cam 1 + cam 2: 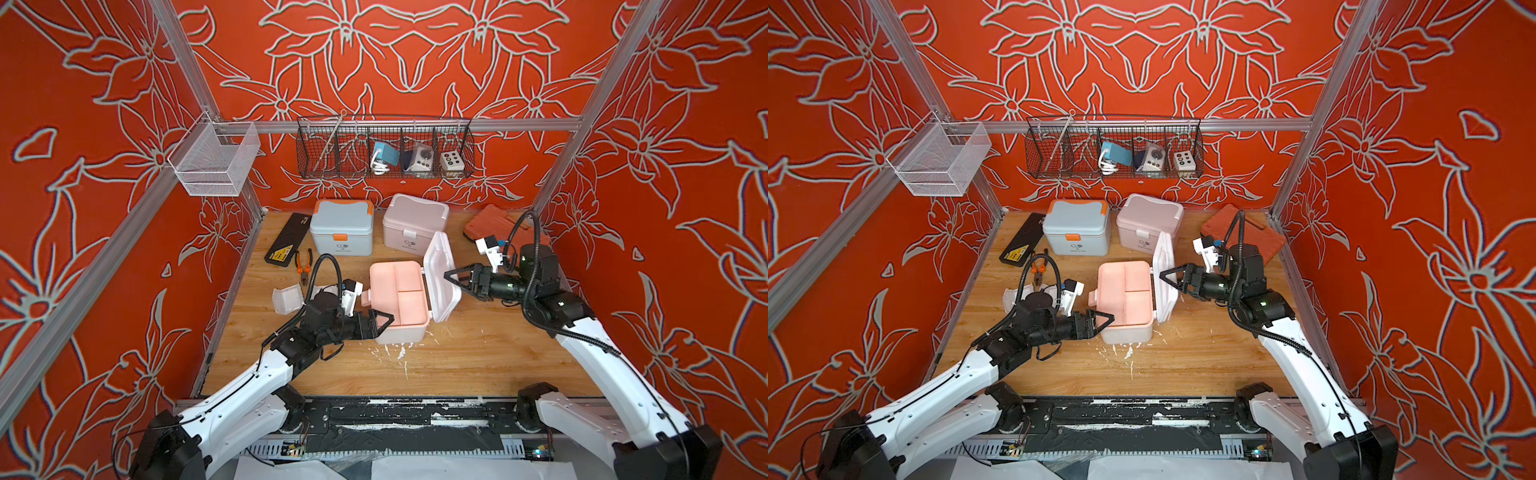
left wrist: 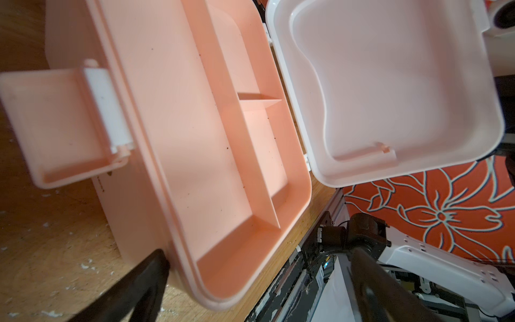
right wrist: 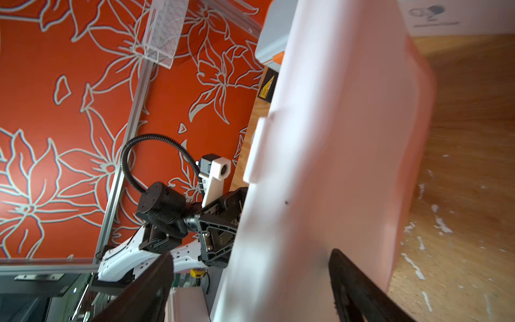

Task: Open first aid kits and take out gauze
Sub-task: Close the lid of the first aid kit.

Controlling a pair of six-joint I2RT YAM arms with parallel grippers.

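The white first aid kit (image 1: 401, 334) with a peach tray (image 2: 181, 125) stands open mid-table, and all its tray compartments show bare. Its lid (image 1: 440, 274) stands up on the right side, and its peach latch (image 2: 55, 125) hangs out. My left gripper (image 1: 388, 320) is open with the kit's near-left corner between its fingers (image 2: 156, 278). My right gripper (image 1: 448, 276) is open against the lid's (image 3: 334, 139) outer face. The blue-grey kit (image 1: 341, 228) and pale pink kit (image 1: 411, 220) stand shut at the back. A white square packet (image 1: 286, 298), gauze by its look, lies left of my left wrist.
Orange-handled pliers (image 1: 303, 266) and a flat black case (image 1: 286, 241) lie at the back left. A ribbed orange-red case (image 1: 494, 226) lies behind my right wrist. A black wire basket (image 1: 384, 149) and a white mesh basket (image 1: 216, 160) hang above the table.
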